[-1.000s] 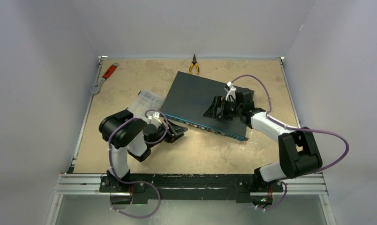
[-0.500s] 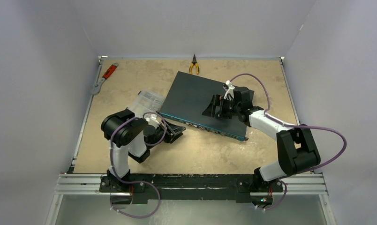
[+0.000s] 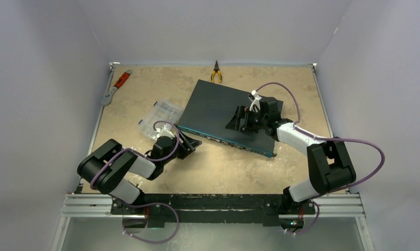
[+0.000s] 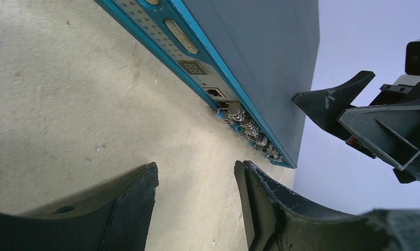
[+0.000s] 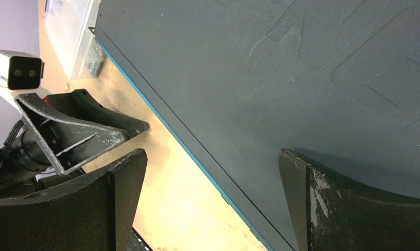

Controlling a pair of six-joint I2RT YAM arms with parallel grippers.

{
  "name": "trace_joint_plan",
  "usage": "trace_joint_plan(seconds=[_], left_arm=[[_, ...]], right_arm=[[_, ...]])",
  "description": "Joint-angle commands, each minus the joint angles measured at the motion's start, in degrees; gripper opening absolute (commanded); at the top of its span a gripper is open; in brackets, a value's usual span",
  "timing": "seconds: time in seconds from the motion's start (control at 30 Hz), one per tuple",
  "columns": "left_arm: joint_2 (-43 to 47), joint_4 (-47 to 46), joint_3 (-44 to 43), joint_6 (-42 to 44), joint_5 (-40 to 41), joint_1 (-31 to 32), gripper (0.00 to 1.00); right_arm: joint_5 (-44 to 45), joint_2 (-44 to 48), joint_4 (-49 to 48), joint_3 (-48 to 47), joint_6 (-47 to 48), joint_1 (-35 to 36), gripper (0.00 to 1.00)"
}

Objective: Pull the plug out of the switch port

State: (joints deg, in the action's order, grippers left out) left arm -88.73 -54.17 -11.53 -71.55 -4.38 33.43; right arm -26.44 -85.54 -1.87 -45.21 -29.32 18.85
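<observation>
The switch (image 3: 218, 107) is a flat dark-teal box lying at an angle in mid-table. Its blue-edged port face (image 3: 226, 141) looks toward the near side. My left gripper (image 3: 188, 148) is open and empty, low over the table just in front of that face's left end. The left wrist view shows its jaws (image 4: 196, 166) apart over bare table, with the row of ports (image 4: 247, 128) ahead. I cannot make out a plug or cable there. My right gripper (image 3: 238, 119) is open and empty above the switch top (image 5: 276, 78), near its blue front edge (image 5: 197, 157).
A clear plastic compartment box (image 3: 156, 118) lies against the switch's left side. Yellow-handled pliers (image 3: 216, 73) lie at the back edge. A red-handled wrench (image 3: 116, 86) lies at the back left. Pale walls enclose the table on three sides.
My left arm's elbow has swung down and to the left, and its gripper has drawn slightly back from the switch's front. The clear box is now uncovered. The right arm has barely moved.
</observation>
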Motion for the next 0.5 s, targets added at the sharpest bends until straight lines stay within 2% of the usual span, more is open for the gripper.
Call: trace_joint_plan(seconds=[0.0, 0.3, 0.47], left_arm=[[2.68, 6.51, -0.55, 3.64, 2.52, -0.20, 0.58], [-6.50, -4.58, -2.97, 1.00, -2.30, -0.05, 0.56], [-9.41, -5.67, -5.01, 1.01, -3.28, -0.01, 0.54]], right_arm=[[0.60, -0.24, -1.85, -1.57, 1.01, 0.23, 0.99], [0.85, -0.25, -1.62, -1.30, 1.28, 0.33, 0.99], [0.86, -0.02, -1.99, -0.62, 1.41, 0.31, 0.99]])
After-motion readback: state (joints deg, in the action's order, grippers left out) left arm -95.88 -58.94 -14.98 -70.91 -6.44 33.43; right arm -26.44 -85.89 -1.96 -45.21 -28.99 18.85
